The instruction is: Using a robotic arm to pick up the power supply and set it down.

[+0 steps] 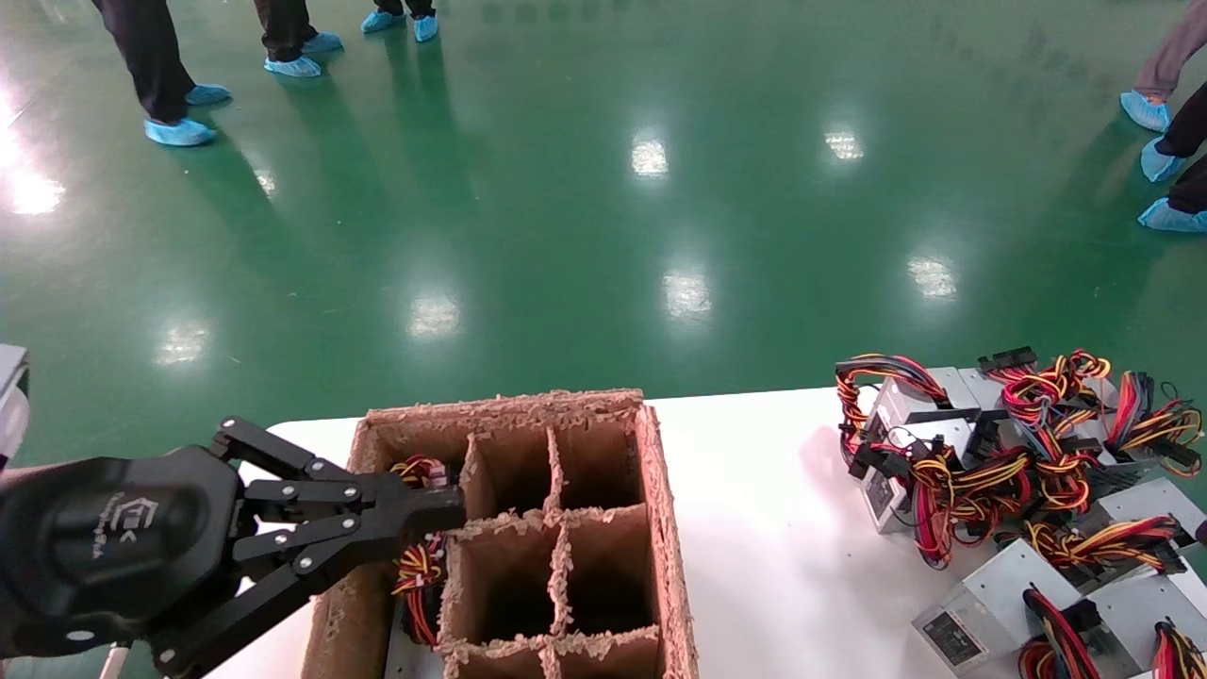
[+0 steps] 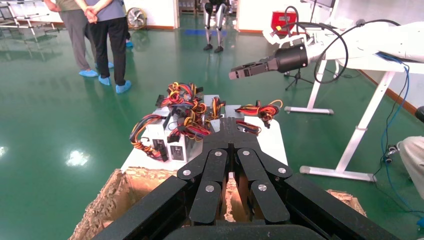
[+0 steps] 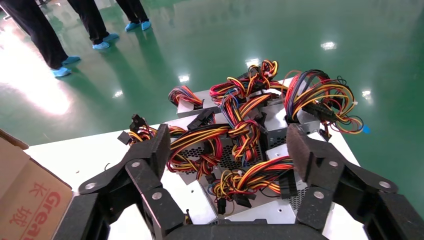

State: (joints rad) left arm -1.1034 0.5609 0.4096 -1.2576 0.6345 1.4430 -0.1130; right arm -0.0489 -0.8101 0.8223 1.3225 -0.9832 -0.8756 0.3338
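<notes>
Several silver-grey power supplies (image 1: 990, 589) with red, yellow and black wire bundles lie heaped on the right end of the white table (image 1: 764, 528). My right gripper (image 3: 230, 145) hangs open just above this heap (image 3: 272, 212), with nothing between its pads; it also shows in the left wrist view as the right gripper (image 2: 240, 73) over the pile (image 2: 172, 135). The left gripper (image 1: 453, 509) is shut and empty, its tip (image 2: 230, 122) over the left column of the brown divided cardboard box (image 1: 660, 528). One wire bundle (image 1: 420, 566) sticks up from a left cell there.
The divided box (image 2: 105, 205) has ragged walls, and its middle and right cells look dark and bare. A brown carton with red print (image 3: 30, 200) sits at the right wrist view's edge. People in blue shoe covers (image 1: 179, 132) stand on the green floor beyond.
</notes>
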